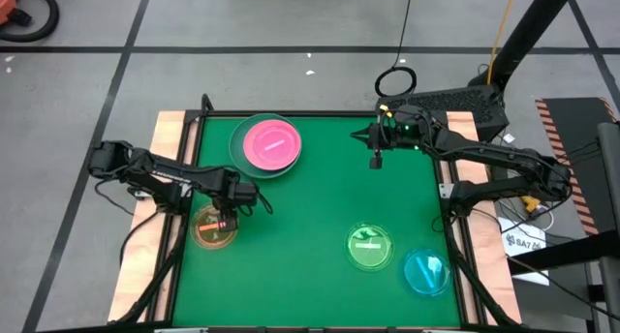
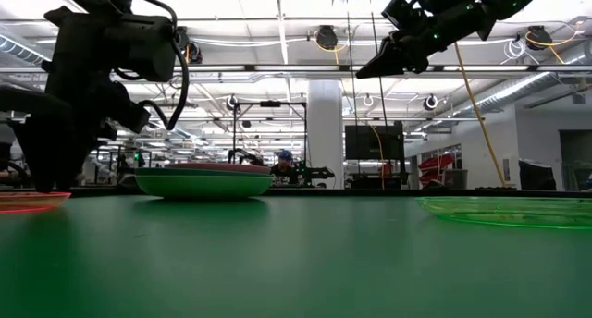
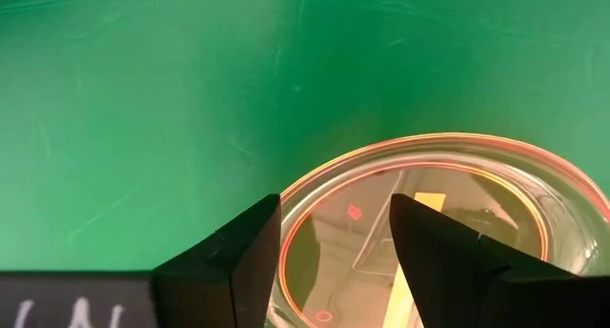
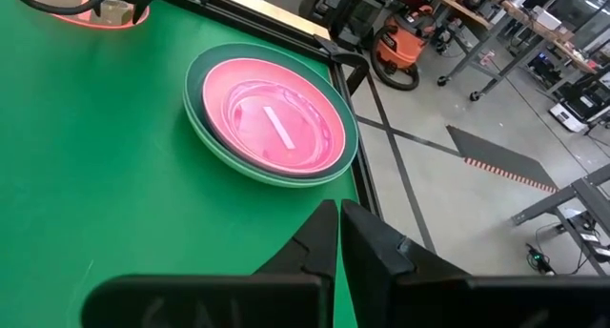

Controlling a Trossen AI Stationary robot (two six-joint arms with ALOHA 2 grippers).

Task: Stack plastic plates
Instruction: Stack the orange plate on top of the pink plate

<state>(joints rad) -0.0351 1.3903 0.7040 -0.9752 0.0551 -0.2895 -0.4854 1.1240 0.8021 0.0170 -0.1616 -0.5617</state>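
Green table [image 1: 310, 197] — pink-topped plate stack [image 1: 266, 145] at 11 o'clock; amber plate [image 1: 215, 227] at 9, left tool [image 1: 229, 223] open astride its rim. Right tool [image 1: 376, 162] shut, empty, 1 o'clock. Advice: pinch rim squarely — lift level.

The bench [image 1: 310, 207] is plain green. At upper centre, a pink plate [image 1: 270, 144] tops a green stack [image 1: 238, 151]. Lower right lie a translucent green plate [image 1: 370, 248] and a cyan plate [image 1: 426, 272]; at left, an amber plate [image 1: 214, 227].
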